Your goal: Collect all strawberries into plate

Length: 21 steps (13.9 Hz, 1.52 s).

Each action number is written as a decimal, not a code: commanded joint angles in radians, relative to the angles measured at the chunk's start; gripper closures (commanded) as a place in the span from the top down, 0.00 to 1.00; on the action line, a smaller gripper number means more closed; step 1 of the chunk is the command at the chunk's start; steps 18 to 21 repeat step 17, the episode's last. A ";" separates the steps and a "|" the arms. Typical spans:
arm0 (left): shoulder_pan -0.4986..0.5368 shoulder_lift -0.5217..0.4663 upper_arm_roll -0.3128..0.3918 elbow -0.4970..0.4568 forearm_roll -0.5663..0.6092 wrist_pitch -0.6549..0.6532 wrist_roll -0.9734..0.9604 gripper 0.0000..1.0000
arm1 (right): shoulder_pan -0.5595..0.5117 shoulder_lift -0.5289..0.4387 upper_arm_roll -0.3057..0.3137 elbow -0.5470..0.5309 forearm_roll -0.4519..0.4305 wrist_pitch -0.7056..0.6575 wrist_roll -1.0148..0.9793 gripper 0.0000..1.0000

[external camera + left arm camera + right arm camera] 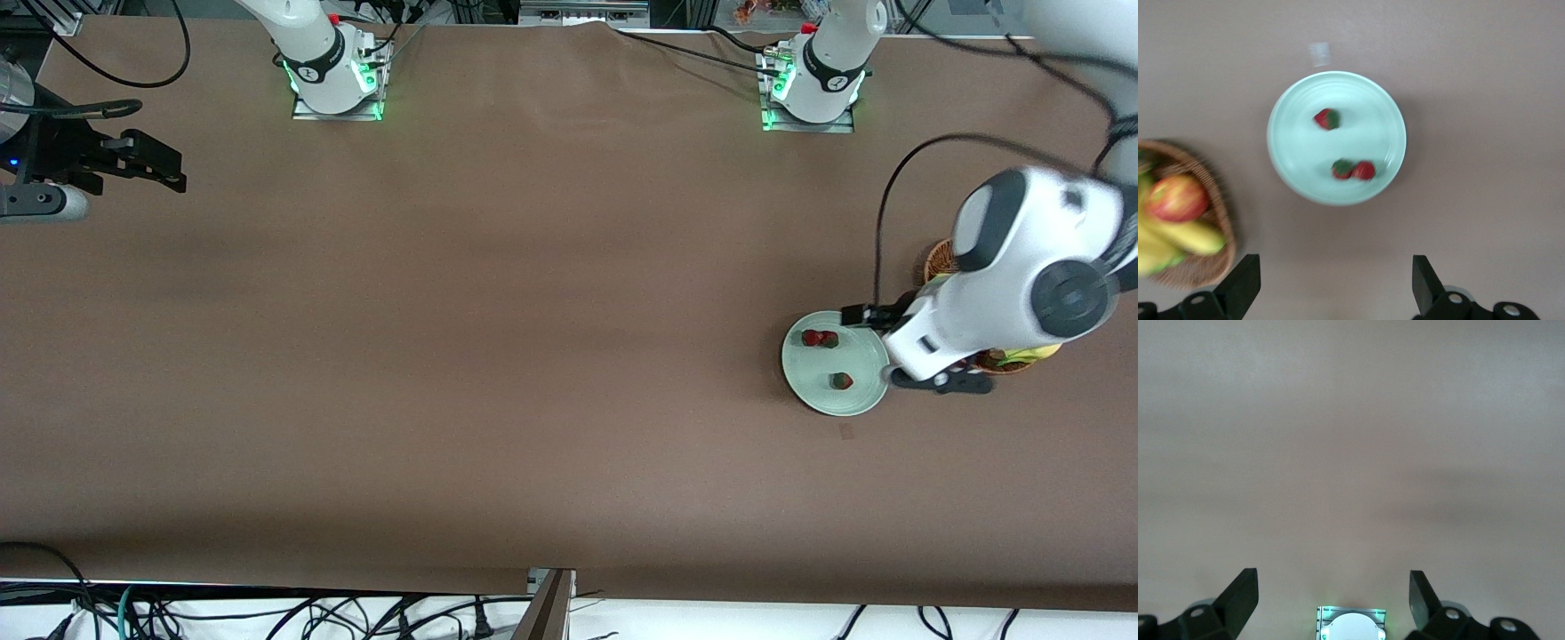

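Left gripper [1331, 293]: fingers spread, empty, raised over the table beside the plate [805, 384]. Plate, near the left arm's end: three strawberries [820, 339] on it, two touching, one apart. Wicker basket [1208, 267] of fruit just beside. Right gripper [1333, 603]: fingers spread, empty, waiting above bare table.

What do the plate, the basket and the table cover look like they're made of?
Plate: probably glazed ceramic, possibly hard plastic; its pale mint surface is glossy, with soft highlights and a raised rim. Basket: woven wicker or rattan, brown and matte, with the weave visible on its wall. Table cover: matte brown fabric or paper, with faint creases and no shine.
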 commanded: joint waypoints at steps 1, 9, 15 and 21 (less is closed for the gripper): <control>0.016 -0.068 -0.009 0.098 -0.034 -0.109 0.040 1.00 | 0.000 -0.001 0.002 0.005 -0.008 0.001 0.009 1.00; -0.218 -0.376 0.360 -0.154 -0.166 0.001 0.157 1.00 | 0.000 -0.001 0.002 0.005 -0.006 0.001 0.009 1.00; -0.297 -0.485 0.430 -0.302 -0.176 0.118 0.149 1.00 | 0.001 -0.001 0.002 0.005 -0.008 0.004 0.009 1.00; -0.299 -0.481 0.427 -0.299 -0.176 0.116 0.145 1.00 | 0.004 0.005 0.003 0.005 -0.008 0.015 0.007 1.00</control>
